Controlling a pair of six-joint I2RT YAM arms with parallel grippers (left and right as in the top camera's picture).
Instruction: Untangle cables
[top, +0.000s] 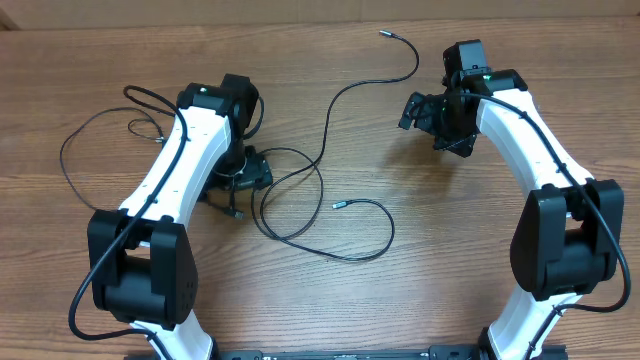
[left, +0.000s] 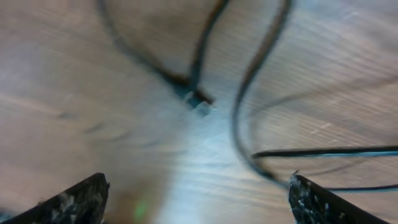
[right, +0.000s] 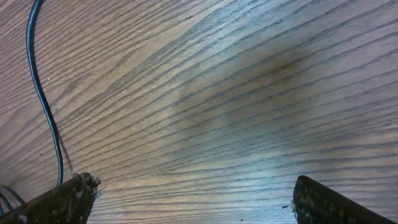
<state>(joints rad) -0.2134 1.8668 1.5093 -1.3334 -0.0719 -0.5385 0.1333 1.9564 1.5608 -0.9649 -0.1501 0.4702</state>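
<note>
Thin black cables (top: 322, 150) lie in loose loops on the wooden table. One runs from a silvery plug (top: 384, 33) at the back down into crossing loops at the centre, near a second plug end (top: 338, 205). Another loop (top: 64, 160) lies at the far left. My left gripper (top: 240, 182) is low over the left side of the central loops. In the blurred left wrist view it (left: 199, 190) is open and empty, with cable strands (left: 249, 81) and a small plug (left: 199, 102) ahead. My right gripper (top: 428, 112) is open over bare wood (right: 193, 186), a cable strand (right: 42, 106) to its left.
The thicker black wires of the arms run along the white left arm (top: 170, 170) and right arm (top: 530, 130). Both arm bases stand at the table's front edge. Bare wood (top: 450, 230) lies between the central loops and the right arm.
</note>
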